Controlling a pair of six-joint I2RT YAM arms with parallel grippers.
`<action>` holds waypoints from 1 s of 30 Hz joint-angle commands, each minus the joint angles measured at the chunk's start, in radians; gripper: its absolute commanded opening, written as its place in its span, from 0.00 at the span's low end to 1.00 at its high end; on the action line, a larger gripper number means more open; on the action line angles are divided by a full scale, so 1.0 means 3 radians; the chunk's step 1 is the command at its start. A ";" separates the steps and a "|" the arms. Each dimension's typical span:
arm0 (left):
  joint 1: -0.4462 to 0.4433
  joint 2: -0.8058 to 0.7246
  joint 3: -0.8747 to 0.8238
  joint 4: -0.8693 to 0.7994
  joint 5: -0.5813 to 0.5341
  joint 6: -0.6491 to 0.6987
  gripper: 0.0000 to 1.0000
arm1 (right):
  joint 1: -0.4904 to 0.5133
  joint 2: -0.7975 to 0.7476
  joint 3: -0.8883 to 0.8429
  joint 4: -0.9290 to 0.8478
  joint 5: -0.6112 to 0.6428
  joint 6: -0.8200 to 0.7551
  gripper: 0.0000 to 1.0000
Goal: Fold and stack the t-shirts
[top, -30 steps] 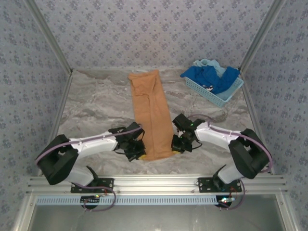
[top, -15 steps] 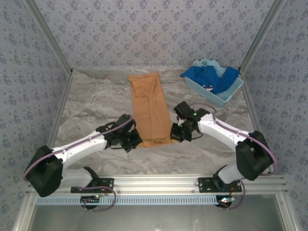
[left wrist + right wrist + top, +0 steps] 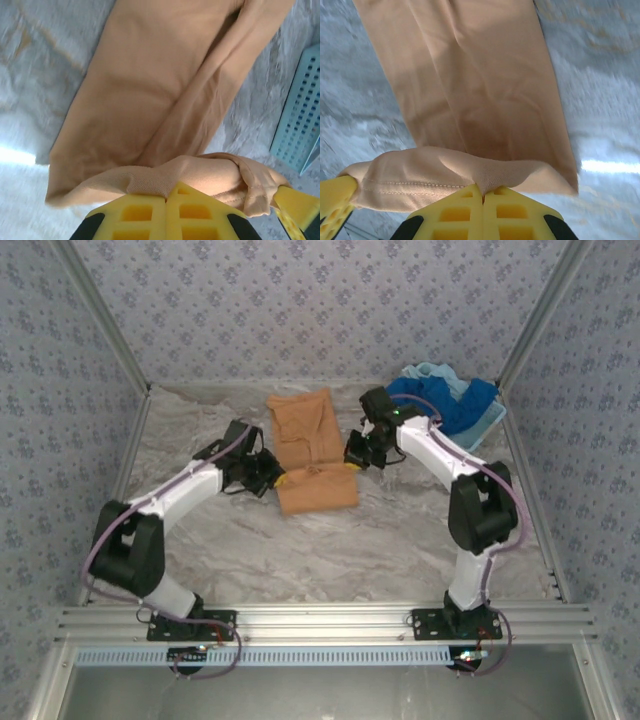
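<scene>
An orange-tan t-shirt lies folded lengthwise in the middle of the table, its near end lifted and doubled back over the rest. My left gripper is shut on the left corner of that lifted hem. My right gripper is shut on the right corner. In the left wrist view the yellow jaws pinch the cloth edge above the flat t-shirt. The right wrist view shows the stitched hem pinched the same way over the t-shirt. Royal blue and pale aqua t-shirts sit in the basket.
A light blue perforated basket stands at the back right, close behind my right arm; its wall also appears in the left wrist view. Metal frame posts run along both sides, and patterned walls enclose the marbled table.
Both grippers have carried the t-shirt's near hem away from the front edge toward the back, folding the long strip over itself. Both arms have stretched out farther.
</scene>
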 commanded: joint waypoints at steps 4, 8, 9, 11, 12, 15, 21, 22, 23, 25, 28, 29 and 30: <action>0.0283 0.0828 0.0761 -0.0114 0.0232 0.0429 0.11 | -0.0157 0.0803 0.0752 -0.0035 -0.0187 -0.0138 0.19; 0.0438 0.1092 0.1054 -0.0106 0.0280 0.0548 0.61 | -0.0238 0.1049 0.1077 -0.0021 -0.0190 -0.0227 0.44; 0.0445 0.1068 0.1092 -0.0146 0.0255 0.0595 0.63 | -0.0258 0.1019 0.1092 -0.0012 -0.0166 -0.0227 0.46; 0.0426 0.0945 0.1077 -0.0252 0.0200 0.0650 0.63 | -0.0267 0.0923 0.1070 -0.0040 -0.0107 -0.0340 0.46; 0.0401 0.0840 0.0994 -0.0280 0.0176 0.0651 0.62 | -0.0267 0.0845 0.1022 -0.0075 -0.0055 -0.0401 0.47; 0.0292 0.0474 0.0519 -0.0265 0.0114 0.0569 0.57 | -0.0255 0.0536 0.0569 0.0012 0.0050 -0.0448 0.46; 0.0163 0.0068 -0.0454 0.0304 0.0186 0.0127 0.16 | -0.0191 -0.0078 -0.0621 0.0569 0.0034 -0.0331 0.36; 0.0172 0.0100 -0.0450 0.0360 0.0198 0.0114 0.09 | -0.0182 -0.0130 -0.0744 0.0693 0.0006 -0.0296 0.32; 0.0174 0.0159 -0.0390 0.0371 0.0208 0.0130 0.06 | -0.0182 -0.0152 -0.0801 0.0805 -0.0024 -0.0284 0.28; 0.0179 0.0374 -0.0129 0.0280 0.0216 0.0238 0.05 | -0.0151 -0.0098 -0.0782 0.0864 -0.0087 -0.0283 0.21; 0.0202 0.0758 0.0252 0.0158 0.0241 0.0321 0.03 | -0.0091 0.0061 -0.0606 0.0761 -0.0110 -0.0282 0.15; 0.0208 0.0866 0.0357 0.0146 0.0242 0.0336 0.03 | -0.0087 0.0087 -0.0577 0.0743 -0.0111 -0.0281 0.14; 0.0218 0.0998 0.0472 0.0123 0.0254 0.0357 0.03 | -0.0083 0.0101 -0.0566 0.0741 -0.0111 -0.0283 0.13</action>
